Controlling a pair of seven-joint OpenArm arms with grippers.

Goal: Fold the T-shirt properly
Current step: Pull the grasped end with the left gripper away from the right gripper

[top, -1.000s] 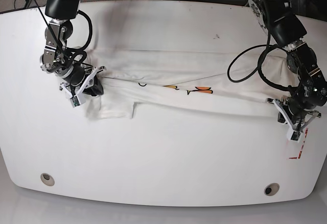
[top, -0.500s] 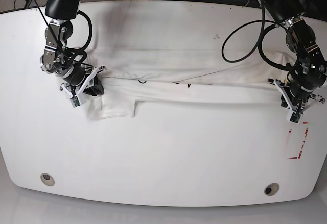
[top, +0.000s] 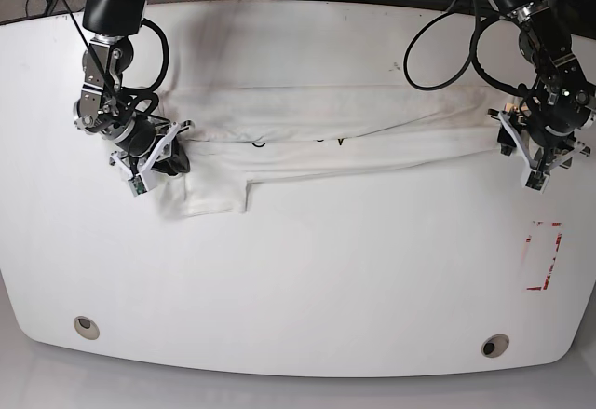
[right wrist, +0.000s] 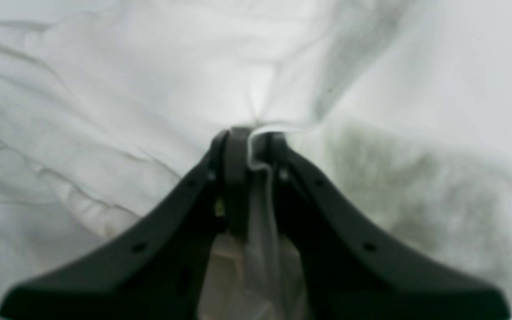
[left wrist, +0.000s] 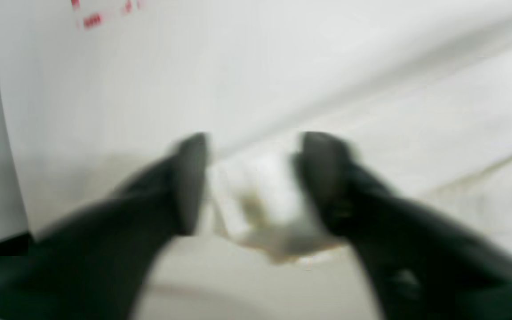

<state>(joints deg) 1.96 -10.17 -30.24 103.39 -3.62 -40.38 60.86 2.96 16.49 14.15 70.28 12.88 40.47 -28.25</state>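
Base view shows my left gripper (top: 538, 162) has carried its end of the T-shirt (top: 335, 129) back toward the far edge over the last second, so the near hem now lies folded over the body and the orange print is covered, only a few dark marks showing; I judge the lengthwise fold nearly laid; my right gripper (top: 154, 162) has stayed put, jaws pressed together on a pinch of cloth (right wrist: 256, 129); the left jaws stand about half open with bunched fabric between them, though the blur leaves the grip uncertain; the shirt lies across the white table (top: 298, 288), its long axis running left to right, one sleeve (top: 209, 199) poking toward me.
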